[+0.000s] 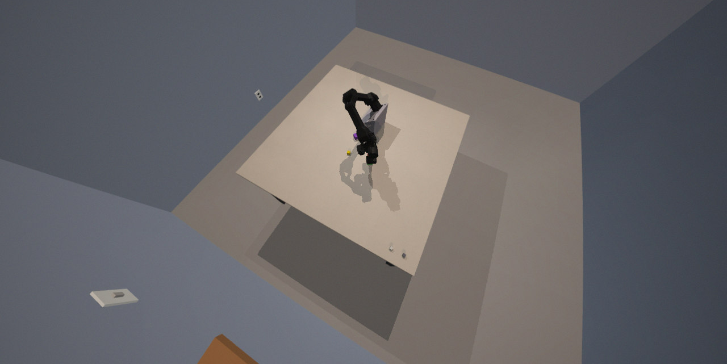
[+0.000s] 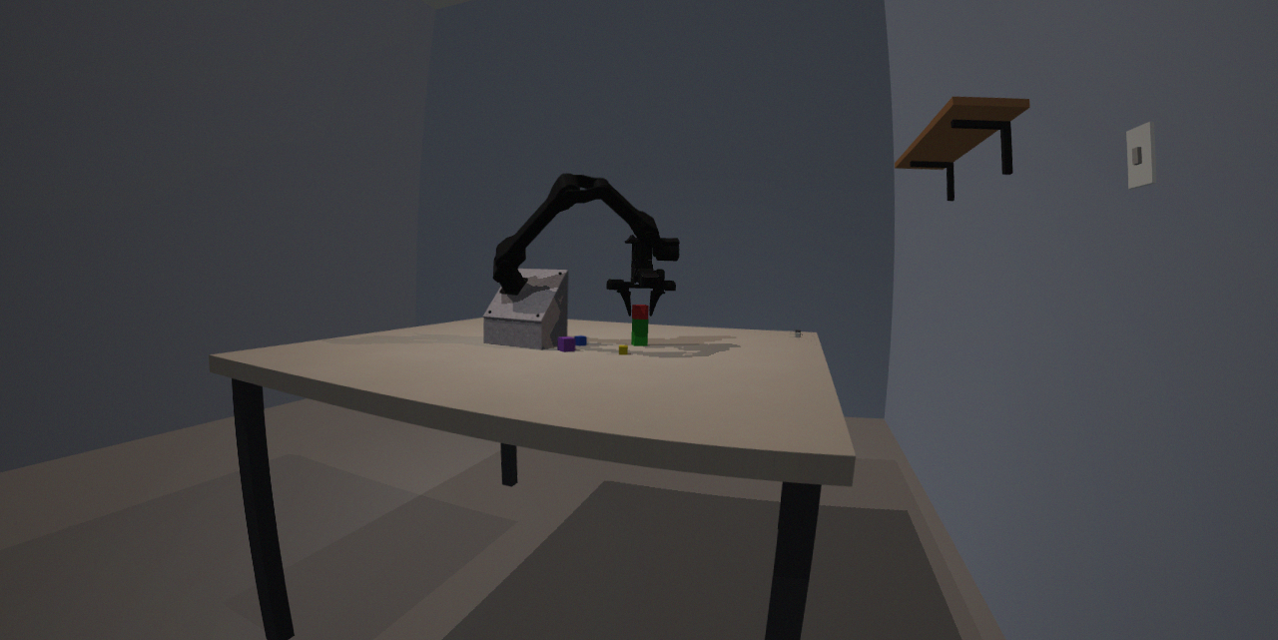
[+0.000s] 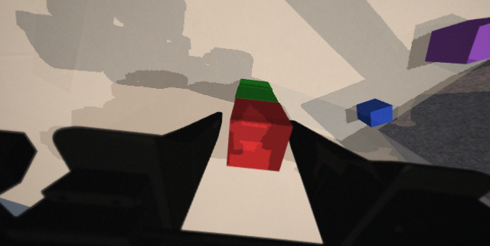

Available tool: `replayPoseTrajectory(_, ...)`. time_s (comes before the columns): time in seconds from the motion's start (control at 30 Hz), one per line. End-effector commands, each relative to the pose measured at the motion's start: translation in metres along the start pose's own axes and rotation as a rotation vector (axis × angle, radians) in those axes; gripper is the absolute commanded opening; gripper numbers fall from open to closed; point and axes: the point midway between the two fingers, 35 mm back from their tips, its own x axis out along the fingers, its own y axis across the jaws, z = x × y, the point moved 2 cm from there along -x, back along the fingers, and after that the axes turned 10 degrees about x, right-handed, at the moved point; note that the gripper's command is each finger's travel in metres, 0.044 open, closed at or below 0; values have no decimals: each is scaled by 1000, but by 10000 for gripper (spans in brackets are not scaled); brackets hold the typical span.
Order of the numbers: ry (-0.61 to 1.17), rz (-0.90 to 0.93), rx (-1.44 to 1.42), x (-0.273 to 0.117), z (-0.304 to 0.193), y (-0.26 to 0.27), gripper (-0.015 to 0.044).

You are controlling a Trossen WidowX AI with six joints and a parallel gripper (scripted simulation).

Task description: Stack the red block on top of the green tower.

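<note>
The red block point(image 2: 639, 312) point(image 3: 254, 139) sits on top of the green tower point(image 2: 639, 332) point(image 3: 256, 90), which stands upright on the table. My gripper point(image 2: 640, 315) point(image 3: 255, 120) is open, with one finger on each side of the red block. In the wrist view a gap shows between the left finger and the block, while the right fingertip is close beside or against the block; I cannot tell if it touches. In the top view the arm hides the block and nearly all of the tower.
A blue block point(image 2: 580, 340) point(image 3: 375, 113) and a larger purple block point(image 1: 355, 136) point(image 2: 566, 343) point(image 3: 452, 43) lie near the arm's grey base point(image 2: 513, 331). A small yellow block point(image 1: 349, 153) point(image 2: 622, 349) lies nearby. Two tiny objects point(image 1: 391, 248) point(image 1: 404, 255) lie near a table corner.
</note>
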Motion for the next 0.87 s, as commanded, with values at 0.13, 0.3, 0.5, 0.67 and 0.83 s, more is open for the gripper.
replayPoseTrajectory(0.13,0,1,1,0,0,0,440)
replayPoseTrajectory(0.3,0,1,1,0,0,0,440)
replayPoseTrajectory(0.5,0,1,1,0,0,0,440)
replayPoseTrajectory(0.67,0,1,1,0,0,0,440)
replayPoseTrajectory(0.83,0,1,1,0,0,0,440)
